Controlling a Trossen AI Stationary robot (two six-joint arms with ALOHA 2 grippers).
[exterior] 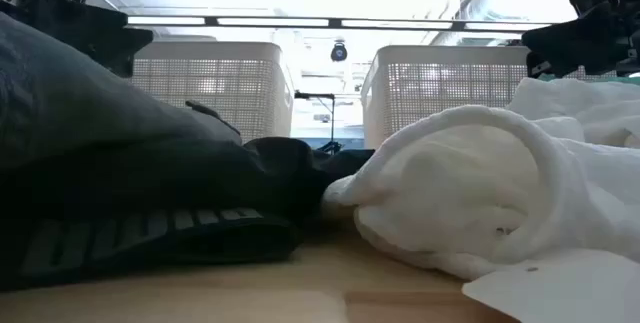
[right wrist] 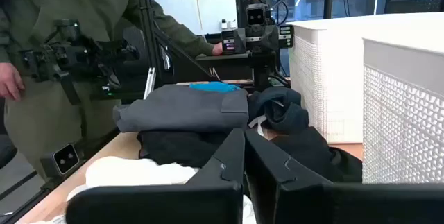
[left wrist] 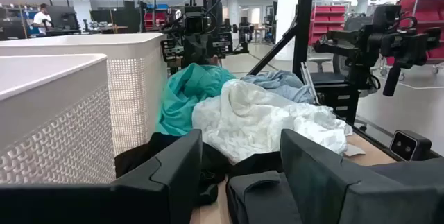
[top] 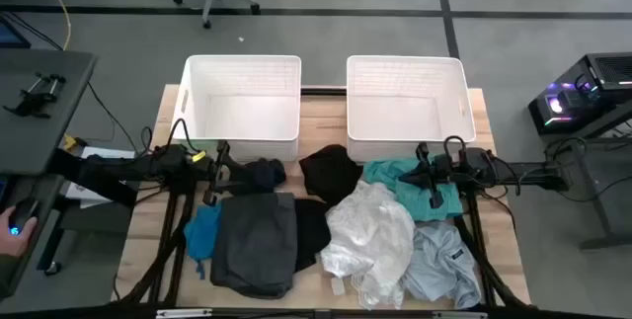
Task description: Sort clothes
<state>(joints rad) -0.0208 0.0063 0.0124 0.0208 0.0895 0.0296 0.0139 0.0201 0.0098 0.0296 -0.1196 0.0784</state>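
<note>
The clothes lie in a heap on the table's near half: a navy piece (top: 262, 173), a black piece (top: 329, 173), a teal piece (top: 410, 186), a white piece (top: 370, 235), a pale grey-blue piece (top: 439, 270), a dark grey piece (top: 257, 240) and a bright blue piece (top: 202, 230). My left gripper (top: 219, 169) hangs open beside the navy piece, in front of the left basket; its wrist view shows its fingers spread apart (left wrist: 239, 165). My right gripper (top: 432, 189) is shut (right wrist: 244, 165) above the teal piece and holds nothing.
Two white lattice baskets (top: 243, 102) (top: 405, 102) stand side by side along the table's far edge. A person (right wrist: 41, 23) stands beyond the table's left edge, with a hand (top: 12, 232) at a desk there. A white tag (exterior: 560, 288) lies near the front edge.
</note>
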